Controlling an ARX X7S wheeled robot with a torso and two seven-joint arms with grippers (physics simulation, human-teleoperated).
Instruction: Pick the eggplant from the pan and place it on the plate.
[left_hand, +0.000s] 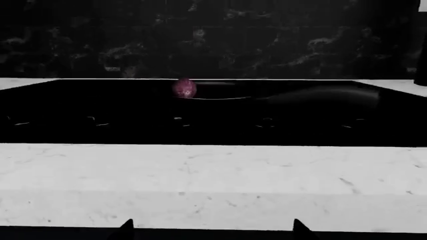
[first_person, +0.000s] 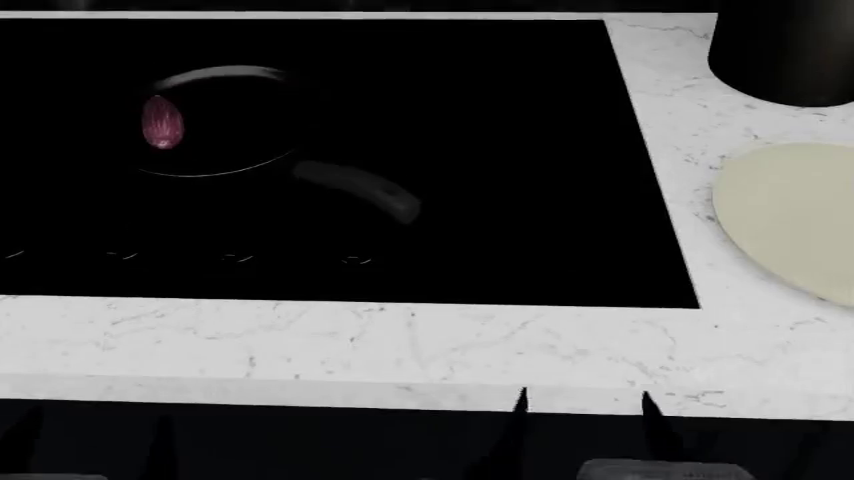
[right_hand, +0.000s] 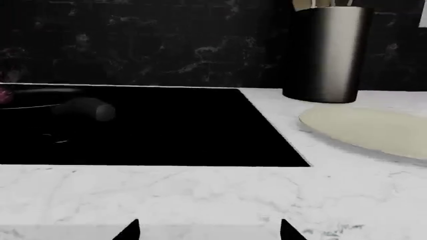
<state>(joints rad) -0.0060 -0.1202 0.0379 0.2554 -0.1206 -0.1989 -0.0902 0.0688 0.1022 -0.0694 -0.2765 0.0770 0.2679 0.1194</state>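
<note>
The small magenta eggplant (first_person: 162, 122) (left_hand: 185, 88) lies inside the black pan (first_person: 216, 174) at the far left of the cooktop. The pan's grey handle (first_person: 360, 188) points toward the front right. The pale cream plate (first_person: 798, 215) (right_hand: 373, 129) rests on the white counter to the right of the cooktop. My left gripper (left_hand: 212, 227) is open and held back over the counter's front edge, facing the eggplant from a distance. My right gripper (first_person: 583, 408) (right_hand: 209, 229) is open too, low at the front edge and nearer the plate. Neither holds anything.
A black glass cooktop (first_person: 441, 150) fills the middle, set in a white marble counter (first_person: 400, 345). A dark cylindrical pot (first_person: 785, 50) (right_hand: 327, 55) stands behind the plate. A dark marble wall (left_hand: 213, 35) closes off the back.
</note>
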